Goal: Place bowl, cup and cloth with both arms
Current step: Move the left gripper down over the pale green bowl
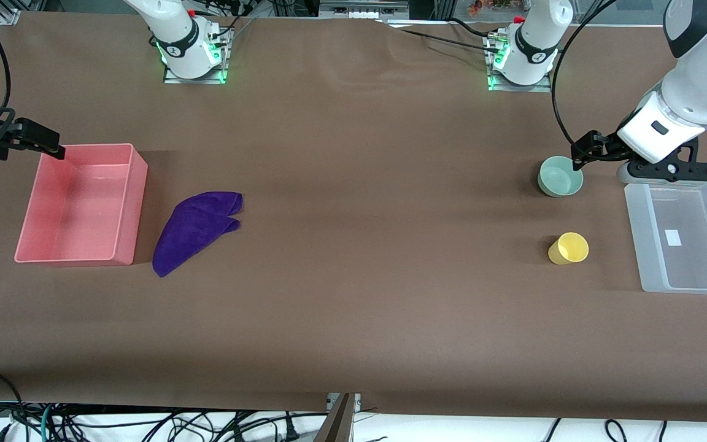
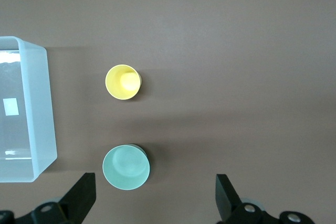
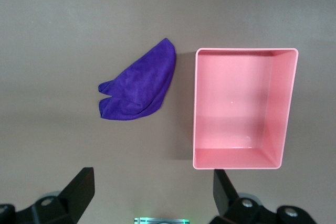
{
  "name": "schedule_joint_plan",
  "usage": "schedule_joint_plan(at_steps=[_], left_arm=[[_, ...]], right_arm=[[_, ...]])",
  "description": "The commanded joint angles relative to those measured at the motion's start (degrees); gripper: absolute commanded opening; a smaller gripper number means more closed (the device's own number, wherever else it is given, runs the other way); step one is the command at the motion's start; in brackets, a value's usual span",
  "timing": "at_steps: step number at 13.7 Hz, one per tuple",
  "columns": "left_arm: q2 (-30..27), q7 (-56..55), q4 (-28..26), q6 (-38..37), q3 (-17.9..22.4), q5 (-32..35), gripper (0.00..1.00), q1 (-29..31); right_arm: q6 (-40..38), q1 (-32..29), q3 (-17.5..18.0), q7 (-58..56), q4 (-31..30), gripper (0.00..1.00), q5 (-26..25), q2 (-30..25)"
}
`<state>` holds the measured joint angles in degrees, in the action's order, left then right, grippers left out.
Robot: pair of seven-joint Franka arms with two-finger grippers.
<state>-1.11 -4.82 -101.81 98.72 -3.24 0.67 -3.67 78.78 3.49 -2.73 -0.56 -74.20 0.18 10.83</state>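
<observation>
The mint-green bowl [image 1: 561, 176] stands on the brown table toward the left arm's end; it also shows in the left wrist view [image 2: 126, 167]. The yellow cup [image 1: 568, 248] stands upright nearer the front camera than the bowl and shows in the left wrist view [image 2: 123, 82]. The purple cloth [image 1: 194, 230] lies crumpled beside the pink bin and shows in the right wrist view [image 3: 139, 85]. My left gripper [image 1: 629, 162] is open and empty, up in the air beside the bowl [image 2: 155, 198]. My right gripper [image 1: 10, 153] is open and empty, over the pink bin's corner [image 3: 152, 195].
An empty pink bin [image 1: 135, 202] stands at the right arm's end [image 3: 239, 150]. An empty clear plastic bin [image 1: 636, 239] stands at the left arm's end, beside the cup and bowl [image 2: 42, 108]. The arm bases stand along the table edge farthest from the front camera.
</observation>
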Motion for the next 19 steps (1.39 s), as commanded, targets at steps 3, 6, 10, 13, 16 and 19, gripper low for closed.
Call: schedule_joint_plan(at_steps=[3, 6, 10, 13, 16, 19], left_arm=[[0.41, 0.52, 1.53, -1.34, -0.1, 0.74, 1.0, -0.2], [0.49, 0.6, 1.44, -1.34, -0.1, 0.74, 1.0, -0.2], [0.76, 1.04, 1.09, -5.37, -0.01, 0.65, 1.0, -0.11], [0.85, 2.62, 0.13, -7.14, 0.08, 1.0, 1.0, 0.15], [0.5, 6.74, -4.69, -4.35, 0.08, 1.27, 1.0, 4.09], [-2.4, 15.0, -16.62, 8.02, 0.08, 1.27, 1.0, 10.68]], right_arm=[[0.67, 0.2, 0.09, -0.76, -0.59, 1.0, -0.71, -0.37], [0.76, 0.2, 0.09, -0.76, -0.51, 1.0, -0.71, -0.37], [0.84, 0.2, 0.09, -1.11, -0.42, 1.0, -0.71, -0.37], [1.11, 0.2, 0.09, -1.2, -0.33, 1.0, -0.71, -0.37], [1.11, 0.11, -0.08, -1.37, -0.07, 1.0, -0.71, -0.37], [1.11, 0.2, 0.09, -0.94, -0.07, 1.0, -0.8, 0.33]])
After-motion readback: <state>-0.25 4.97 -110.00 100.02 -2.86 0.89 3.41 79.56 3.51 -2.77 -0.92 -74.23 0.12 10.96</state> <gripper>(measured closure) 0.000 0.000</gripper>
